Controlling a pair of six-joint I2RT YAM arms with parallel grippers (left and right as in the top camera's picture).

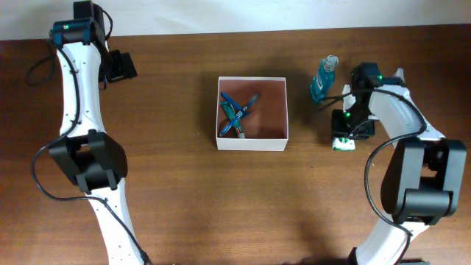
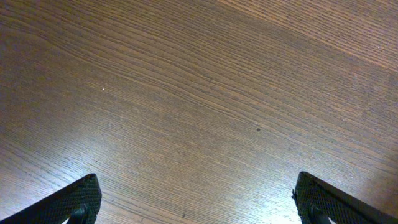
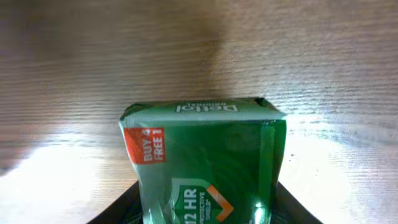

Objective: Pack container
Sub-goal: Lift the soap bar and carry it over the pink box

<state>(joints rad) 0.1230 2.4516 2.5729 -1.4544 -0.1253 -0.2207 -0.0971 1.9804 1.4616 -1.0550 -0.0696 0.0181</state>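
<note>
R gripper in the overhead view is low over the table at the right side, sitting on top of 1 small green/white pack. Can't judge the grip from up here tbh. L gripper is way over at far left, well apart from everything, nothing under it but wood. The container, 1 square white box w/ a pinkish-brown inside, sits mid-table between the 2 arms. It's got a few blue stick-shaped things in its left half, prob toothbrushes. They overlap, so 2 or 3, can't tell exactly. Also 1 teal mouthwash bottle lying btw the box and the R arm, near the gripper but not touching it afaict.

Left wrist view: L gripper is spread about as wide as it goes. The 2 fingertips only poke in at the bottom corners, and there's zero between them, just bare wood grain.

Right wrist view: R gripper is closed in on the pack, which reads as a green Dettol soap pack w/ a red "buy 4 free 1" tag. The 2 dark fingers hug its left and right sides. The pack looks to be held just off the table.
</note>
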